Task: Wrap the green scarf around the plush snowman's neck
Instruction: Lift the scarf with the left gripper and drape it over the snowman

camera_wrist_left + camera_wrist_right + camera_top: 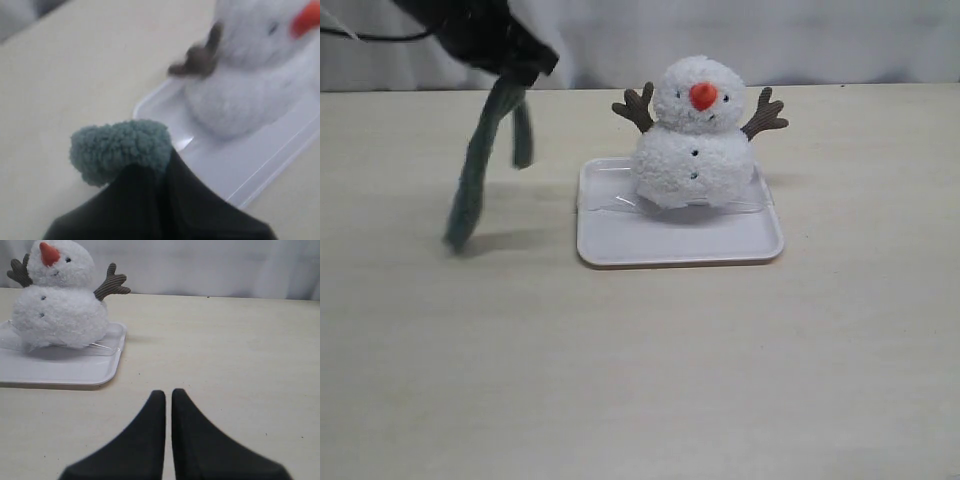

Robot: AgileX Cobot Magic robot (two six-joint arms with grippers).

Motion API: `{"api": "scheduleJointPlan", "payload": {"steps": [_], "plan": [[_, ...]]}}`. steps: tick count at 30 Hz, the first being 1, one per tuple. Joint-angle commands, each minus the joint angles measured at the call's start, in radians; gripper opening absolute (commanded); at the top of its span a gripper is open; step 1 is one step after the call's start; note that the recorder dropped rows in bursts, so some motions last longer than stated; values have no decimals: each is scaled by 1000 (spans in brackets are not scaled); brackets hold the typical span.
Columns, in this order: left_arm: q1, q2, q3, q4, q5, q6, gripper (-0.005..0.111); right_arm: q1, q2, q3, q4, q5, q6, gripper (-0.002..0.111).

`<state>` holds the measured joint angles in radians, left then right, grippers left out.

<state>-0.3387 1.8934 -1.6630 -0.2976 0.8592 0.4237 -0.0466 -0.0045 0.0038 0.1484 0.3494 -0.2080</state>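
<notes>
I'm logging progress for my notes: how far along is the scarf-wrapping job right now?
Done: the green scarf is gripped, pinched between the shut fingers of the left gripper. In hand: it hangs off to one side of the plush snowman, which sits on a white tray. Left: the whole wrap; the snowman's neck is bare, and the right gripper is shut and empty.

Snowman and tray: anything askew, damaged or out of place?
Nothing stands out. The snowman sits upright at the back of the tray; the scarf hangs from the shut left end effector, not yet around the neck.
</notes>
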Motion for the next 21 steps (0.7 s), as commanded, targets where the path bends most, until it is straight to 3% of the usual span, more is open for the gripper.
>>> {"api": "scheduleJointPlan", "payload": {"steps": [1,8,14,21], "plan": [[-87,-9,-118,-137,-82,-5,0,-9,5,-4,1,3,-8,4],[-239,-9,-254,-188,-75,303,0,-9,5,-4,1,3,-8,4],[-323,27,-266,-216,-113,436,0,-9,5,-4,1,3,-8,4],[-410,102,-266,-294,-55,889,0,-9,5,-4,1,3,-8,4]]}}
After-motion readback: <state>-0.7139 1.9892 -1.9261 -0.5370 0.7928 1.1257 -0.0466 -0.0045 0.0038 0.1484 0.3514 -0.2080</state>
